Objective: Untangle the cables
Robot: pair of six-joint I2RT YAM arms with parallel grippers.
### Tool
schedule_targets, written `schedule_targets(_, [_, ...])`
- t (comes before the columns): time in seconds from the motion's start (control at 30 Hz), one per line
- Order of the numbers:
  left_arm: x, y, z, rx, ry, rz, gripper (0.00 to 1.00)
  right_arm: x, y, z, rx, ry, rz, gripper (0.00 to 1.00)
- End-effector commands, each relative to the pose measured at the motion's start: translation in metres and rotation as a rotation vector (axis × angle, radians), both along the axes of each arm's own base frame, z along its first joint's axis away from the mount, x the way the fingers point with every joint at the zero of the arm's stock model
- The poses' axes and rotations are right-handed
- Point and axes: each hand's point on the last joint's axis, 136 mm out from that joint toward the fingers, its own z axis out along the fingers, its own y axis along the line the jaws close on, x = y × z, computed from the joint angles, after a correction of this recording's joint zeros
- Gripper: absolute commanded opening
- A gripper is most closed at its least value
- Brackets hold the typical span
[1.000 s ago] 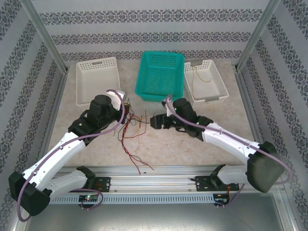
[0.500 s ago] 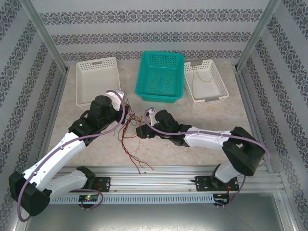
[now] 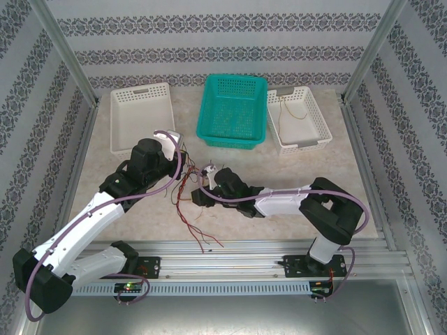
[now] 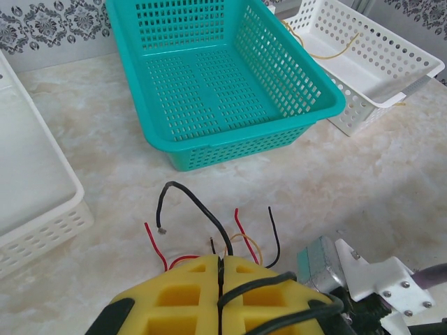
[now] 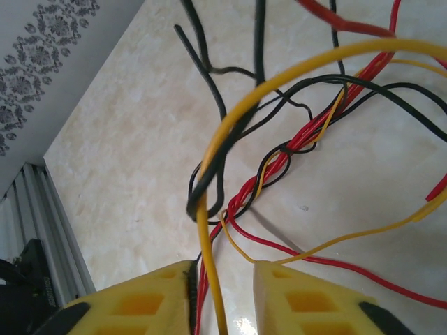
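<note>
The cables (image 3: 189,209) are thin red, black and yellow-tan wires, tangled on the table between the two arms. My left gripper (image 3: 181,156) holds the upper end of the tangle. In the left wrist view its yellow fingers (image 4: 181,289) are pressed together on the cables (image 4: 204,211), and loose wire ends stick out beyond the left gripper (image 4: 222,259). My right gripper (image 3: 196,197) reaches into the tangle from the right. In its wrist view the right gripper (image 5: 222,269) shows a gap, with a yellow cable (image 5: 207,241) and red strands (image 5: 279,167) passing through, unclamped.
A teal basket (image 3: 232,110) stands at the back centre. It is flanked by a white basket (image 3: 142,118) on the left and another white basket (image 3: 299,118) on the right, which holds a yellow-tan wire (image 3: 292,116). An aluminium rail (image 3: 230,244) runs along the near edge.
The right arm has swung left into the tangle, and its jaws have narrowed around the yellow and red strands. The left arm and its grip have not moved.
</note>
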Motion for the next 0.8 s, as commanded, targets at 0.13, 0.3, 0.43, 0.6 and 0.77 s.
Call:
schedule_targets(0.13, [0.002,0.006,0.012,0.008,-0.056,0.021,0.00,0.003,-0.041,0.026,-0.073,-0.102,-0.093,0.00])
schedule_targets(0.3, [0.006,0.011,0.006,0.038,-0.032,0.057,0.00,0.005,-0.097,0.049,-0.152,-0.158,-0.183,0.00])
schedule_targets(0.43, [0.010,0.015,0.004,0.053,-0.018,0.083,0.00,0.008,-0.146,0.077,-0.156,-0.192,-0.279,0.00])
schedule_targets(0.6, [0.011,0.019,0.003,0.064,-0.013,0.101,0.00,0.006,-0.194,0.113,-0.142,-0.231,-0.375,0.00])
schedule_targets(0.77, [0.012,0.019,0.001,0.068,-0.005,0.102,0.00,0.005,-0.233,0.150,-0.137,-0.240,-0.466,0.00])
